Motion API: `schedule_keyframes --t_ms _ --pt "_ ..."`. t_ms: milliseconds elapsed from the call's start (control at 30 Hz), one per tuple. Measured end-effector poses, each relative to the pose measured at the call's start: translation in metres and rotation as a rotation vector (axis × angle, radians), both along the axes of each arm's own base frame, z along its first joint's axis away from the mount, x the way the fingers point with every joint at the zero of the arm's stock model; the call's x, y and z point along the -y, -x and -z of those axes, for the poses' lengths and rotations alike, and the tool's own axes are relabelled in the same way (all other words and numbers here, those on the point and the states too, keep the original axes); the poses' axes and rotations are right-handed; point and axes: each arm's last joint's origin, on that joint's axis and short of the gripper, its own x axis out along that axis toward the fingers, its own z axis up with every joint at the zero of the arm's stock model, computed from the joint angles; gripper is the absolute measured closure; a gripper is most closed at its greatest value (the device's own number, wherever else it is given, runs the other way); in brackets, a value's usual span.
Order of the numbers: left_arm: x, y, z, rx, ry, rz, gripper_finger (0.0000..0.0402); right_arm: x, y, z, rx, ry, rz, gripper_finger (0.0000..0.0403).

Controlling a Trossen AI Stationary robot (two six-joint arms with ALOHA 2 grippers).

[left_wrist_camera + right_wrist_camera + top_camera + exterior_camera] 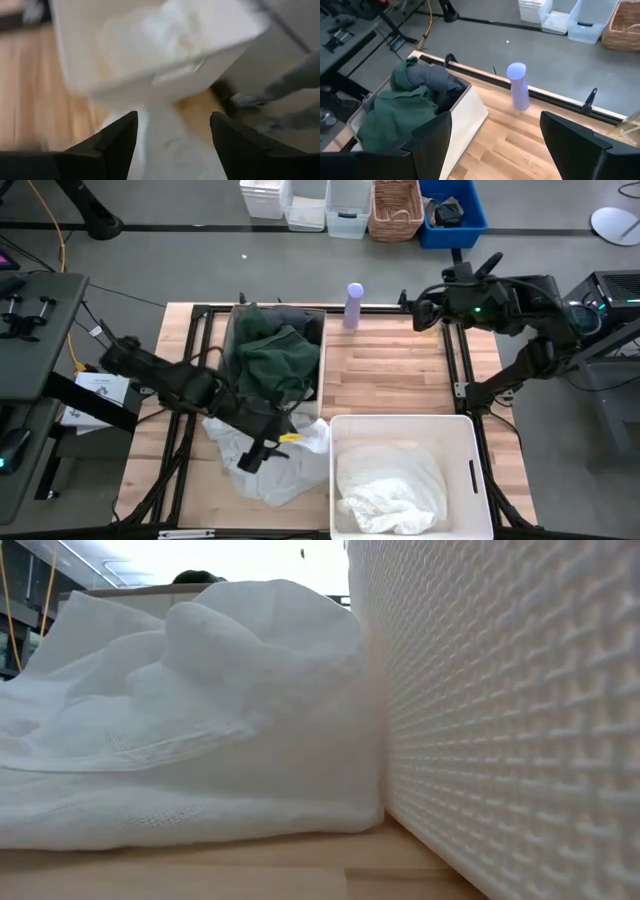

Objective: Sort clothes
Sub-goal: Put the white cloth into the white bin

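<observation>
1. High view: the left tool hangs over a white garment heaped on the tabletop beside the white bin, which holds more white cloth. A dark green top fills a second bin. The right tool waits near the lavender bottle.
2. Low view: white garment against the bin's textured wall.
3. Left wrist view: fingers spread wide, empty.
4. Right wrist view: fingers wide apart; a dark grey top lies on the green one.

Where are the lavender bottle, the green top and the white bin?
lavender bottle (pixel 354 305), high view, middle of its body.
green top (pixel 277 360), high view, middle of the heap.
white bin (pixel 398 424), high view, far rim.
</observation>
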Motion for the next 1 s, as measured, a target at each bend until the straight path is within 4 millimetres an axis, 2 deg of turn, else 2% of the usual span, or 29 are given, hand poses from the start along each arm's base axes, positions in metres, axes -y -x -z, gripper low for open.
schedule_keyframes --t_ms 167,300,467,567,733,833,933,1000 --pt "-0.009 0.032 0.078 -0.070 -0.006 -0.199 0.0167 0.000 -0.004 0.002 -0.011 -0.014 -0.015 0.0105" --pt "-0.013 0.043 0.125 -0.114 -0.127 -0.235 0.0168 0.000 -0.004 0.002 -0.014 -0.010 -0.018 0.0105" --pt "-0.014 0.034 0.149 -0.149 -0.308 -0.218 0.0168 -0.001 -0.004 0.002 -0.031 0.002 -0.040 0.0105" --pt "-0.010 0.025 0.172 -0.240 -0.322 -0.175 0.0168 -0.001 -0.004 0.002 -0.036 0.007 -0.046 0.0105" --pt "-0.002 0.012 0.201 -0.377 -0.169 -0.159 0.0168 -0.001 -0.004 0.002 -0.051 0.020 -0.066 0.0105" --pt "0.005 0.009 0.222 -0.440 -0.172 -0.180 0.0174 -0.001 -0.004 0.002 -0.062 0.031 -0.077 0.0105" --pt "0.011 0.006 0.243 -0.503 -0.192 -0.202 0.0222 -0.001 -0.004 0.002 -0.065 0.032 -0.082 0.0105" --pt "0.015 0.006 0.249 -0.531 -0.178 -0.222 0.0292 -0.001 -0.003 0.002 -0.068 0.036 -0.086 0.0105"
